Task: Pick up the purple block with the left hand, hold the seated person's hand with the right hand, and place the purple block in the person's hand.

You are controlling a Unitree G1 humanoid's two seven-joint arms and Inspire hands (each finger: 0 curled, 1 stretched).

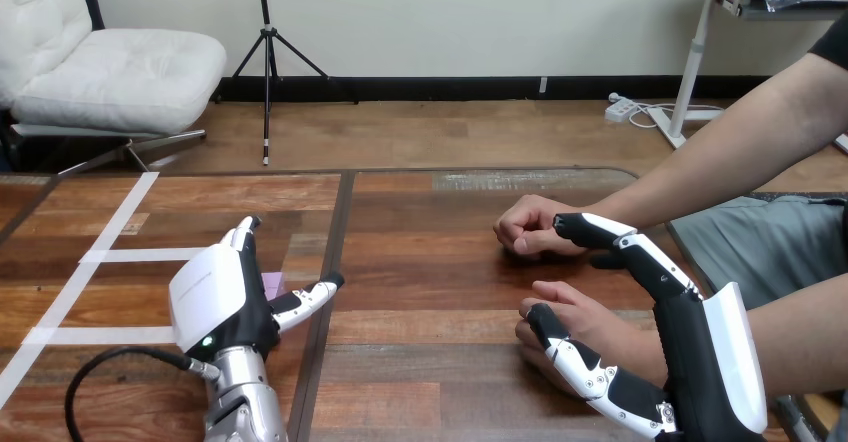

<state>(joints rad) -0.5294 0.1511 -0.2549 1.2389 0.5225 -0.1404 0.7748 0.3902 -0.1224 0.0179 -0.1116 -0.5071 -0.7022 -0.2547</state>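
The wooden table (430,262) has a dark seam (338,224) running down its top, and every place below is given from that seam. Left of it, strips of white tape (118,224) mark the wood: one long slanted strip crossed by two shorter ones.

The small purple block (272,284) lies on the table just left of the seam. A thin lilac sliver of it shows and the rest is hidden. The robot's left hand (222,300), black with a white shell on its back, sits over the block, also left of the seam. One finger (244,228) reaches straight away from the robot, and the thumb (318,292) is stretched sideways until its tip meets the seam. The block sits in the crook between that thumb and the palm, touching or almost touching the shell's edge. Neither the finger nor the thumb is bent around it, so the hand is spread and released.

Well right of the seam, the person's nearer hand (580,314) rests on the table with its fingers loosely curled. The robot's right hand (690,362) hovers well above it, its thumb reaching out on the nearer side and not touching it. Its fingers are stretched out on the far side, and the person's hand lies below them, unclasped. A fingertip hangs in the air in front of the wrist of the person's farther hand (525,227), a loose fist resting on the table right of the seam.
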